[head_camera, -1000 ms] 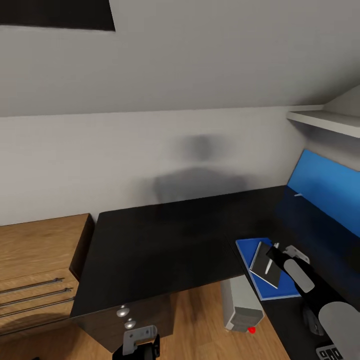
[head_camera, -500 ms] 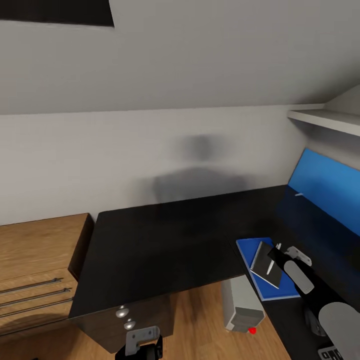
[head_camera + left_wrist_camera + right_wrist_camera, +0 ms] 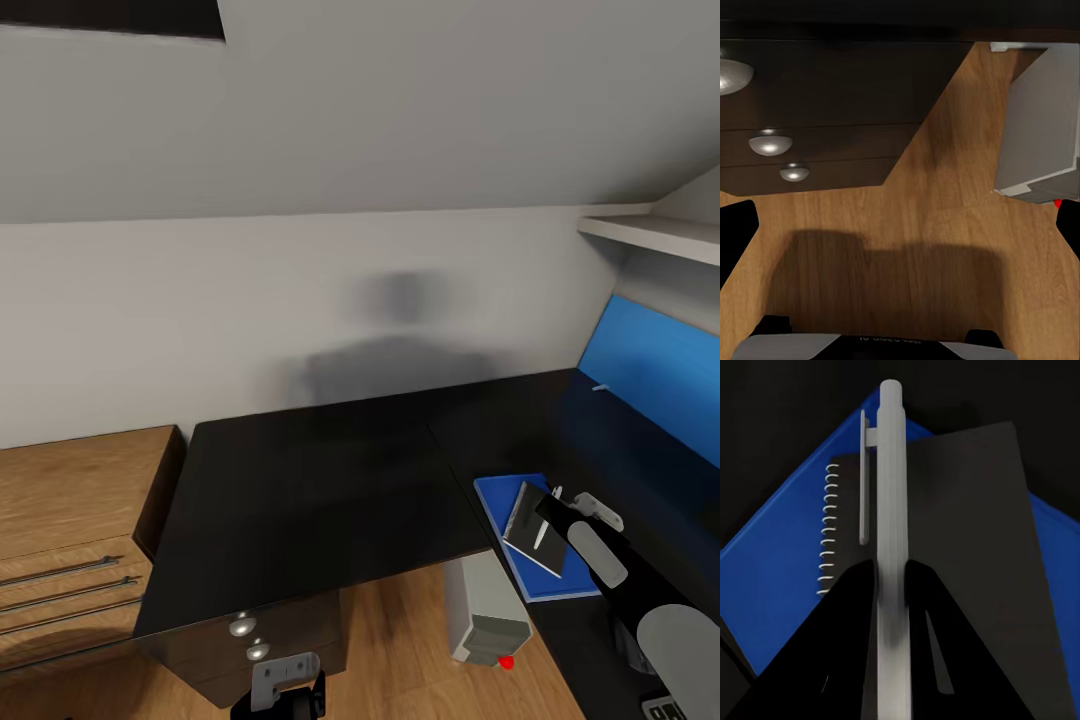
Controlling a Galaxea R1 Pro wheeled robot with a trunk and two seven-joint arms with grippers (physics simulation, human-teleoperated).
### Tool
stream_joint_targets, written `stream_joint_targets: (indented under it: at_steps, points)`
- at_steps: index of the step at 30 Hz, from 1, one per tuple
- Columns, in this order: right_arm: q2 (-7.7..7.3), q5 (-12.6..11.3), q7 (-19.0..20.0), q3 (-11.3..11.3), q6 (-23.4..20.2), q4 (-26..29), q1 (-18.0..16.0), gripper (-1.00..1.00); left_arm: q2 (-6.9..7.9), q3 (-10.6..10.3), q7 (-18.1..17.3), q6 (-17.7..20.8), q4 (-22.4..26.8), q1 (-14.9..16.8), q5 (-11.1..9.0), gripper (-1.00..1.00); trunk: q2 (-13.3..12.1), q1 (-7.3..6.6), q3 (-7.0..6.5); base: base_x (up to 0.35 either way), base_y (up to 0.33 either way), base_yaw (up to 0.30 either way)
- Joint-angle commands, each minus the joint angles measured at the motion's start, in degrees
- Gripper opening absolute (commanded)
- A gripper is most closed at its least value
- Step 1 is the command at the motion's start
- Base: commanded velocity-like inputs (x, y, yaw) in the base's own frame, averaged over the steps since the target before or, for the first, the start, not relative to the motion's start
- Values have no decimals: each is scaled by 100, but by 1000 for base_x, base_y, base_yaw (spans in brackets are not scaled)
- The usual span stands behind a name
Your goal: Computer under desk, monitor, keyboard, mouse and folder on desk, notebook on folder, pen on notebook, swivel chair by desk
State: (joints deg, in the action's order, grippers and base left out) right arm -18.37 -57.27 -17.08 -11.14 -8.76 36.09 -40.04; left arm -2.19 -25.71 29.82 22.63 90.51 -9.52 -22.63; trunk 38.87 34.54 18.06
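The blue folder (image 3: 500, 500) lies on the black desk (image 3: 320, 490) near its inner corner, with the dark grey notebook (image 3: 524, 532) on top of it. My right gripper (image 3: 549, 512) is shut on the silvery pen (image 3: 540, 535) just over the notebook. In the right wrist view the pen (image 3: 891, 495) runs between the black fingers (image 3: 847, 645), above the spiral-bound notebook (image 3: 967, 525) and the folder (image 3: 780, 547). The grey computer (image 3: 485, 610) stands on the floor under the desk. My left gripper (image 3: 285, 690) hangs low and open in front of the drawers (image 3: 810, 112), beside the computer (image 3: 1042, 127).
A light wooden cabinet (image 3: 70, 510) adjoins the desk's left end. A white shelf (image 3: 650, 235) and a blue panel (image 3: 650, 365) stand along the right wall. A corner of the keyboard (image 3: 662, 708) shows by my right arm. The sloped ceiling hangs low over the desk.
The head view has tilted down slightly. My right gripper with the pen has edged a little to the right and stays over the notebook; the left arm has barely moved.
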Motion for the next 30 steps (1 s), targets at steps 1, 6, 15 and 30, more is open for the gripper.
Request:
stream_joint_targets:
  at_steps: [1,6,15,30]
  points:
    - [-9,-30,-49,-37,-12,12,-4,-100,-1,-4,41,13,11,2,-48,100,49,24,26,0,0,0]
    - [-9,-30,-48,-37,-12,12,-4,-100,-1,-4,42,13,11,1,-48,100,249,134,116,0,0,0]
    - [-9,-29,-50,-37,-12,19,-4,-100,-1,-4,42,13,11,0,-48,100,610,332,277,0,0,0]
    - [-9,-29,-50,-37,-12,21,-4,-100,-1,-4,41,13,11,1,-48,100,1212,661,546,0,0,0]
